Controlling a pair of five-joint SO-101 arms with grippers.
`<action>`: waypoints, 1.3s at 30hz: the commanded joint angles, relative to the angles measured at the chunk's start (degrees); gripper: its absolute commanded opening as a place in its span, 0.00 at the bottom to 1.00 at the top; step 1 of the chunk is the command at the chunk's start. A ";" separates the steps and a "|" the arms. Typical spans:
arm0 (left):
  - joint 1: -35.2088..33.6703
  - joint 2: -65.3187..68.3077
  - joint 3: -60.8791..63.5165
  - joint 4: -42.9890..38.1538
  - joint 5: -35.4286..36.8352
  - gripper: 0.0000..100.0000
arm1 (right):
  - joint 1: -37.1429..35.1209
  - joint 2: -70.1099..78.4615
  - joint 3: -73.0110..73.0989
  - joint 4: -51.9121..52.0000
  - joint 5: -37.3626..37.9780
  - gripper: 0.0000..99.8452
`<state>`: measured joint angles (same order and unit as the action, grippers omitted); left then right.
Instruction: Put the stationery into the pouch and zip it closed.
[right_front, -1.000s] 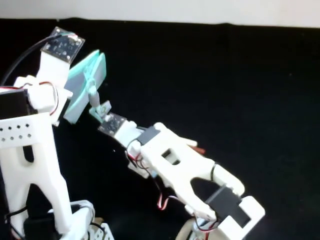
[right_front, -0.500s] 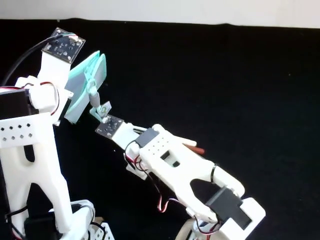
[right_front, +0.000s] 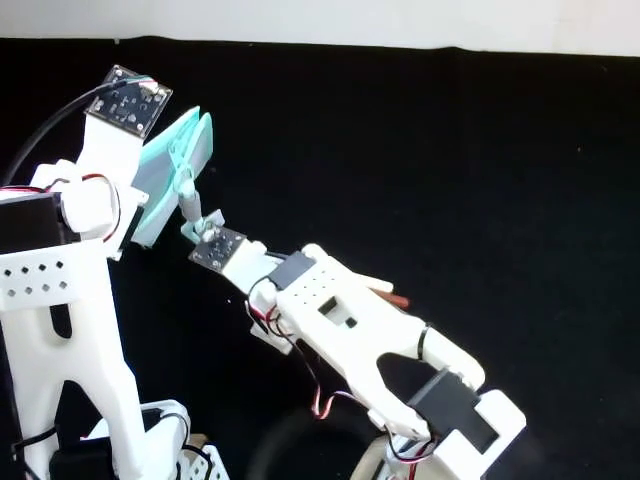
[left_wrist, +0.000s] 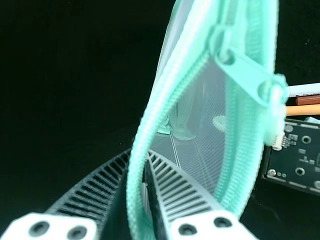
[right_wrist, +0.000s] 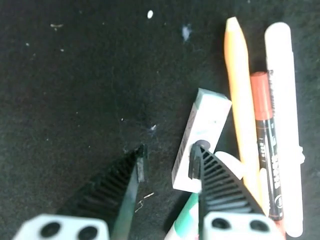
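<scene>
At ten o'clock over the black table (right_front: 450, 150), the teal pouch (right_front: 172, 170) is clamped by the left gripper (left_wrist: 146, 172); the right gripper (right_wrist: 169, 152) is held half open at an eraser (right_wrist: 202, 127) beside pens (right_wrist: 267, 150).

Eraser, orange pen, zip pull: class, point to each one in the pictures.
eraser (right_wrist: 206, 122): right wrist view, middle of its top face.
orange pen (right_wrist: 240, 95): right wrist view, mid barrel.
zip pull (left_wrist: 245, 75): left wrist view, middle of its tab.

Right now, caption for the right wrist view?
Right hand open at a white eraser; orange crayon, red marker, white pen alongside.
</scene>
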<state>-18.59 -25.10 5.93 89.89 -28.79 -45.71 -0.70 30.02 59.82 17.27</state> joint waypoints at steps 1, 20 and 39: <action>-0.92 0.92 0.31 -0.70 -0.35 0.01 | 1.80 -0.66 -3.21 -0.31 -0.70 0.16; -0.92 0.92 0.40 -0.70 -0.26 0.01 | 5.23 -0.04 -6.64 -0.13 -0.62 0.16; -0.92 0.92 0.48 -0.79 -0.18 0.01 | 5.76 7.43 -9.71 -0.57 -6.33 0.01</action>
<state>-18.59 -25.10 5.93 89.89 -28.79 -41.49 7.21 23.87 59.74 14.29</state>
